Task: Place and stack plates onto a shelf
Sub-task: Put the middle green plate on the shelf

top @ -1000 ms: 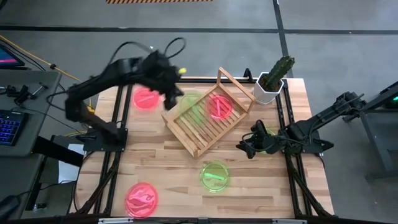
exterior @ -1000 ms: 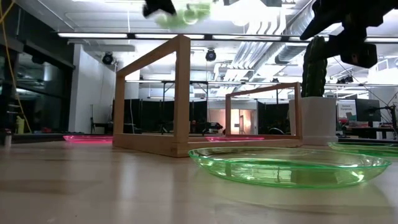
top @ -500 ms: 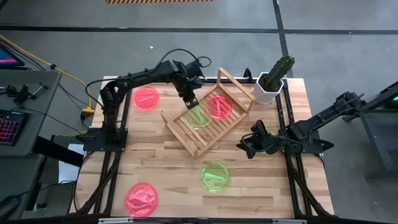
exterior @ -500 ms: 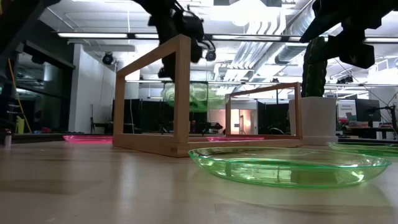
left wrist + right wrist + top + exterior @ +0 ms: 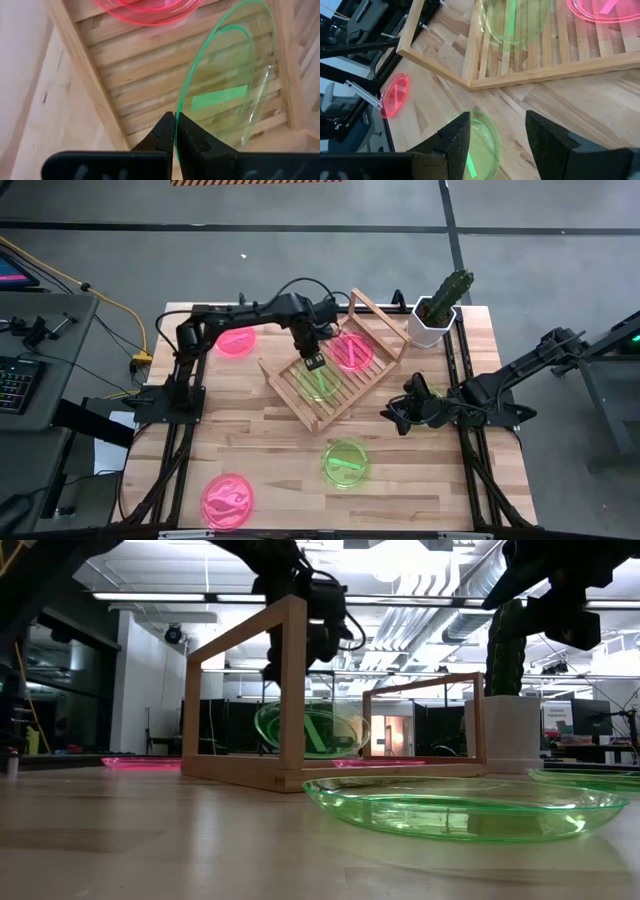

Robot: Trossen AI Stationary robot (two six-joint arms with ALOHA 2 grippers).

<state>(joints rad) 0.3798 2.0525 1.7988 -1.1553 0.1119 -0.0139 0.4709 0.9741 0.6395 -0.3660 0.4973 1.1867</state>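
My left gripper [image 5: 313, 362] reaches over the wooden slatted rack [image 5: 288, 396] and is shut on a green plate [image 5: 319, 381], which stands tipped inside the rack [image 5: 305, 730]. A pink plate [image 5: 352, 350] lies on the slats at the rack's tall-frame end. My right gripper [image 5: 395, 417] is open and hovers to the right of the rack, above a green plate [image 5: 433, 409] that its arm partly hides. On the table lie another green plate [image 5: 345, 462] and two pink plates [image 5: 235, 340] [image 5: 228, 500]. My left gripper pinches the green plate's upper rim [image 5: 179, 107] between its two fingers, which come from above and point down. The plate hangs steeply tilted below the fingers, over the slats. Whether its lower rim [image 5: 310, 754] touches the slats, I cannot tell.
A white pot with a cactus [image 5: 437, 315] stands at the table's far right corner, close to the rack's tall frame [image 5: 378, 308]. Bare wood lies in the near middle of the table, between the near pink plate and the near green plate [image 5: 481, 145].
My left gripper has gone down into the rack, carrying the green plate. The plate, high above the table a second ago, now hangs low between the rack's rails, tipped steeply.
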